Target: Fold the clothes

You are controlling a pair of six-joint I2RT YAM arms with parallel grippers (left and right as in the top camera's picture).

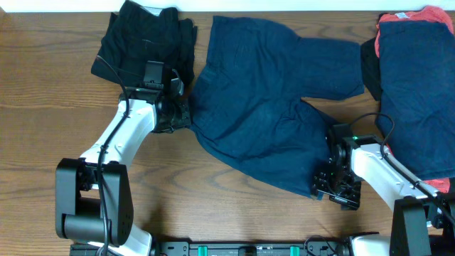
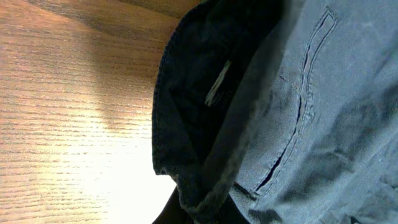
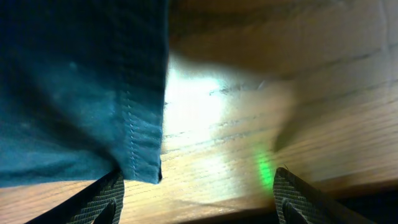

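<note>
Navy blue shorts point(image 1: 263, 92) lie spread flat across the middle of the table. My left gripper point(image 1: 181, 110) is at their left waistband edge; in the left wrist view the bunched waistband point(image 2: 205, 186) runs down into the jaws point(image 2: 211, 214), which look shut on it. My right gripper point(image 1: 328, 186) is at the lower leg hem. In the right wrist view its fingers point(image 3: 199, 193) are wide open, with the hem corner point(image 3: 140, 158) just over the left finger and bare wood between them.
A pile of black clothes point(image 1: 142, 39) lies at the back left, next to my left gripper. At the right, another navy garment point(image 1: 419, 92) lies over a coral-red item point(image 1: 426, 16), with a black piece point(image 1: 368, 67) at its edge.
</note>
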